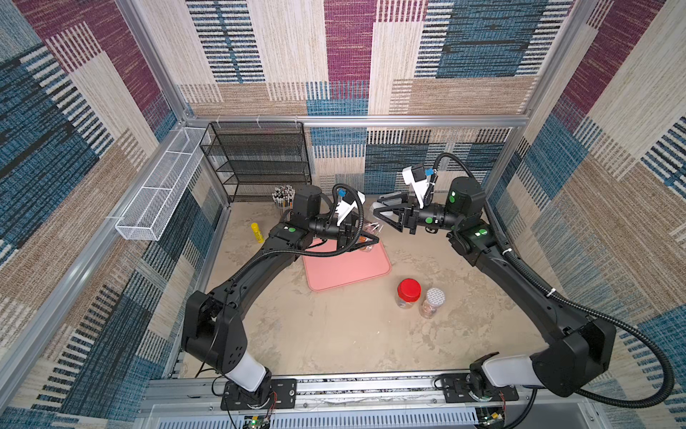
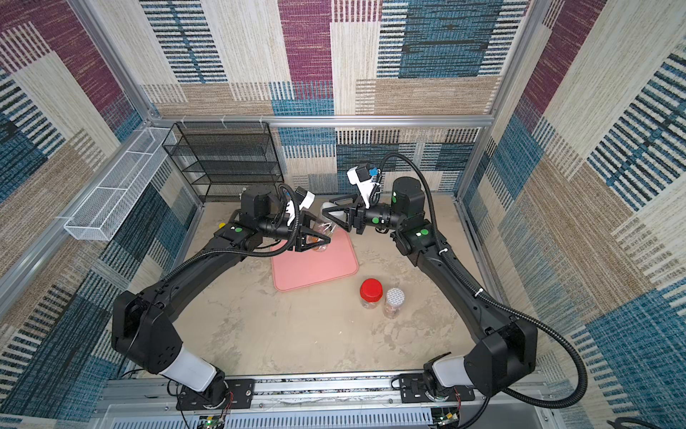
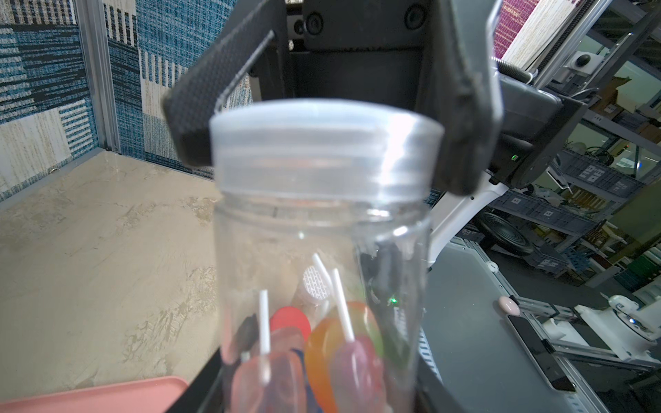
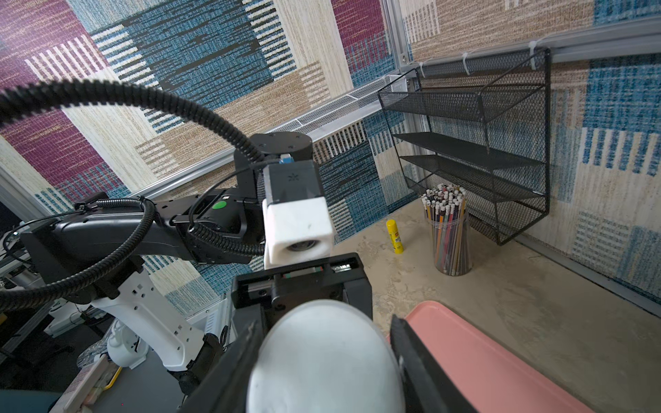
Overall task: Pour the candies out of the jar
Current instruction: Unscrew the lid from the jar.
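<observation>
The left tool (image 1: 373,237) is pinching a clear plastic jar (image 3: 286,257) around its lower body, holding it high above the desk. The candies (image 3: 332,343), lollipops in orange, pink and red on white sticks, are lying in the jar's bottom. The right tool (image 4: 323,361) is reaching in from the opposite side, its fingers pressing on either side of the translucent white lid (image 3: 322,143), which is sitting at the jar's mouth; whether it is screwed on or already free cannot be told. On the sandy desk (image 1: 334,334), nearer the robot's base, a red-lidded jar (image 1: 409,291) and a silver-topped jar (image 1: 434,299) are standing side by side. A pencil cup (image 4: 449,232) and a yellow glue stick (image 4: 394,236) are standing near the black mesh shelf (image 1: 260,159).
</observation>
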Action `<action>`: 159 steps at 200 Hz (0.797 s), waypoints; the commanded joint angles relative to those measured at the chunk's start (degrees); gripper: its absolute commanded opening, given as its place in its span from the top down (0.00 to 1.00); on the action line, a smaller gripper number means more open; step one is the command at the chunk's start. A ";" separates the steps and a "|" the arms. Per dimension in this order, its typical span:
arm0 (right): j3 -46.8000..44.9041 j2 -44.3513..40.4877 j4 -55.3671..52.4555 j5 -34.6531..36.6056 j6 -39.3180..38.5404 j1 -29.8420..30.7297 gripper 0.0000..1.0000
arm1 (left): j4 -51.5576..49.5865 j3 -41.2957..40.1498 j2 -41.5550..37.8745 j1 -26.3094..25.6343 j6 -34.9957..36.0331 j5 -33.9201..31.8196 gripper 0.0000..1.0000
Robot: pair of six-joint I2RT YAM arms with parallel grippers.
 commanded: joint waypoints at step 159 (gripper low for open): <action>6.81 3.59 -11.56 24.90 7.88 -0.91 0.08 | -0.86 -1.66 -1.01 -0.93 3.11 -24.37 1.00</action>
